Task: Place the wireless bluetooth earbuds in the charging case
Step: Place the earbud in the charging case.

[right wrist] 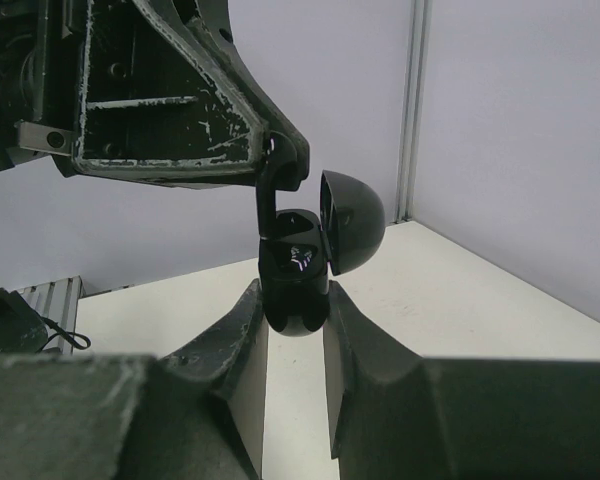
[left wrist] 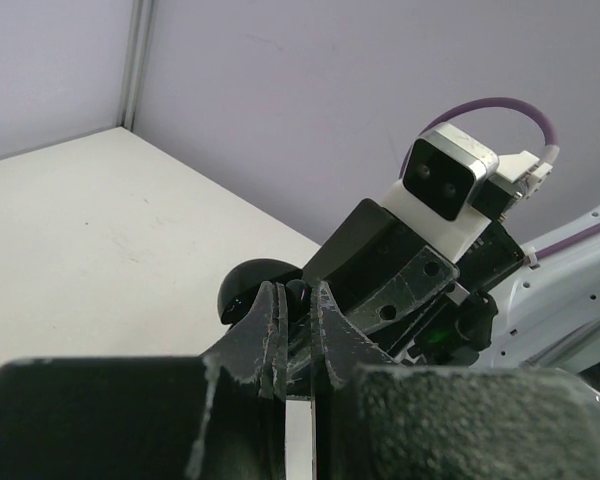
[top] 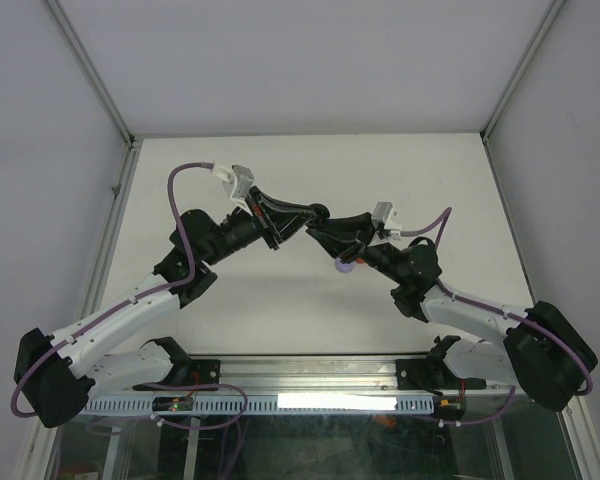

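Right wrist view, nearest first: the right gripper (right wrist: 293, 305) is clamped narrowly on the round black charging case (right wrist: 295, 285). The case's domed lid (right wrist: 352, 222) stands hinged open toward 2 o'clock. Just above, at 12 o'clock, the left gripper (right wrist: 283, 165) reaches in from the left, pinched tight on a black earbud (right wrist: 269, 205). The earbud's lower end reaches the case's mouth; whether it is seated I cannot tell. Left wrist view shows what that one hides: the right arm's wrist camera (left wrist: 448, 182) and its purple cable (left wrist: 500, 105), beyond the case. Top external view alone shows the two grippers meeting above the middle of the white table (top: 310, 160). They are well apart from the frame rails (top: 117, 205) at 9, 12 and 3 o'clock.
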You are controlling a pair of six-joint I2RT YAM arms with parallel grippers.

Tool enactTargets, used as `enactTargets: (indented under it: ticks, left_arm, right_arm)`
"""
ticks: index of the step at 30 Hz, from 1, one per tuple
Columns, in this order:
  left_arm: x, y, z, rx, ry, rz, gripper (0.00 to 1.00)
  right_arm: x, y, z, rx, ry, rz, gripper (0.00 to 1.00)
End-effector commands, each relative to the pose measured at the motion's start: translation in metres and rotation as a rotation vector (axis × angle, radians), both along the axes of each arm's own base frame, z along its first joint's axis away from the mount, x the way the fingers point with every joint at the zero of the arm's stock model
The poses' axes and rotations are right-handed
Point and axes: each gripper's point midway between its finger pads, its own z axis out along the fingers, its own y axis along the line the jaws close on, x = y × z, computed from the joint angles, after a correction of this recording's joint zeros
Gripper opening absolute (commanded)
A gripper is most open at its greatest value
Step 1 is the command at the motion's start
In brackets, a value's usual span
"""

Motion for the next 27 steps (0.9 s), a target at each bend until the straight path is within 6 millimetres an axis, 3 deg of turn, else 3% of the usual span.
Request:
enactTargets:
  ticks: [1, 27]
  left_arm:
    - [0.000, 0.007, 0.021, -0.045, -0.075, 0.046, 0.00]
    - [-0.006, 0.006, -0.003, 0.000, 0.034, 0.022, 0.03]
  right_arm:
    - [-0.007, -0.003, 0.028, 0.062, -0.089, 0.004, 0.00]
    - [-0.008, -0.006, 0.033, 0.067, -0.102, -0.009, 0.00]
